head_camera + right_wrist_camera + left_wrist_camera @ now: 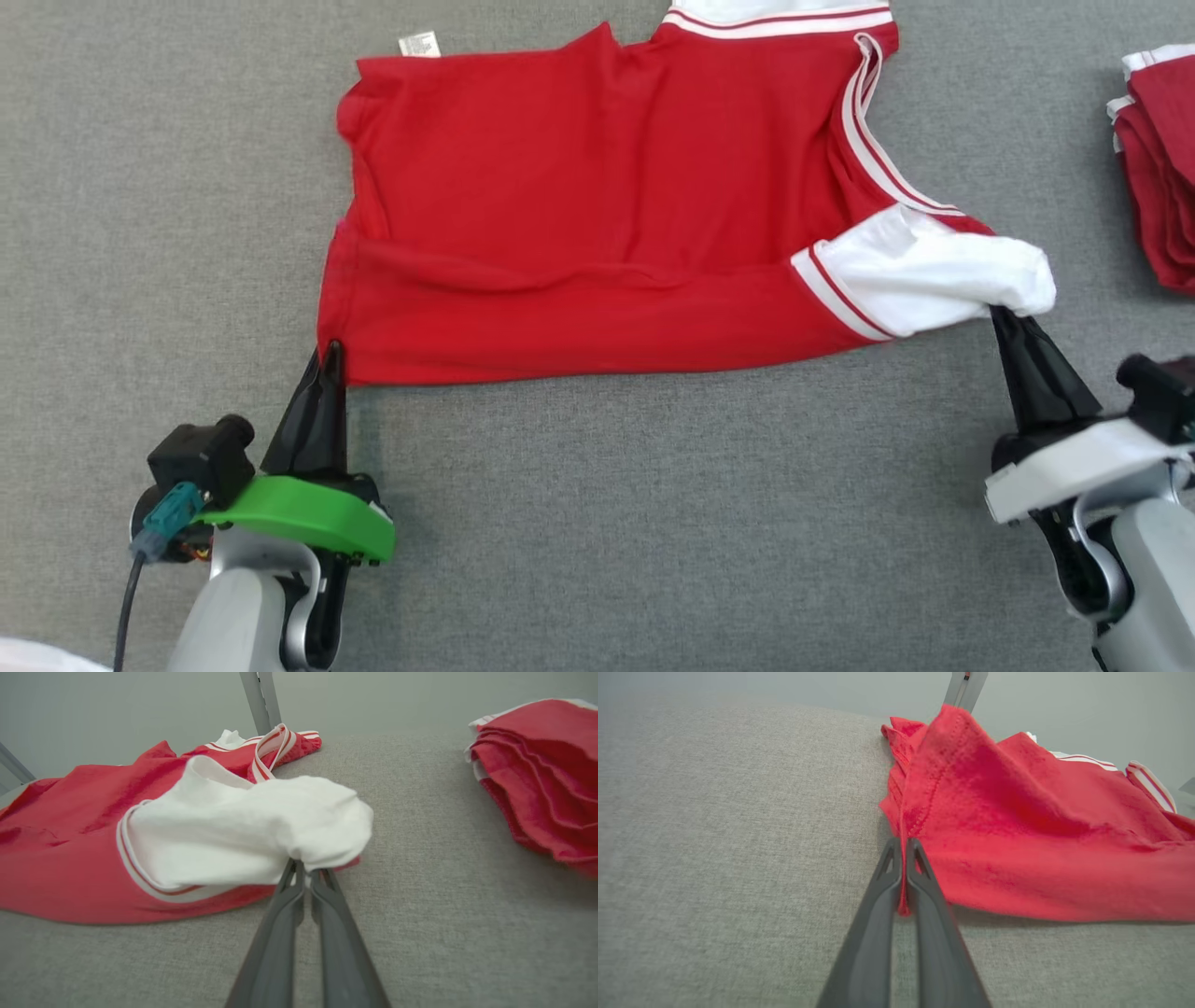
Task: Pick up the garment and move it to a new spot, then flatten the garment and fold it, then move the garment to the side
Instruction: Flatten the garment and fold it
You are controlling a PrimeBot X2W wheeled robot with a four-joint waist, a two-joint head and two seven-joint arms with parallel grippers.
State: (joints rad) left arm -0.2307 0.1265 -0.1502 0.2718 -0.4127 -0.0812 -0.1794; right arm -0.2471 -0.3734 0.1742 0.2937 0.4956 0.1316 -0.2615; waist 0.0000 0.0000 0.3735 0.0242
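Observation:
The garment [597,205] is a red shirt with white striped trim and a white sleeve [934,271], lying spread on the grey table, not yet folded. My left gripper [331,353] is shut on the garment's near left hem corner; in the left wrist view that gripper [903,847] pinches the red hem [924,807] between its dark fingers. My right gripper [1001,315] is shut on the tip of the white sleeve; in the right wrist view that gripper [306,865] clamps the sleeve [243,826] and the red body [70,849] lies left of it.
A stack of folded red garments [1158,159] sits at the right edge of the table, seen also as a pile [537,774] in the right wrist view. A white label [419,44] pokes out at the garment's far left edge. Grey cloth [653,523] covers the table.

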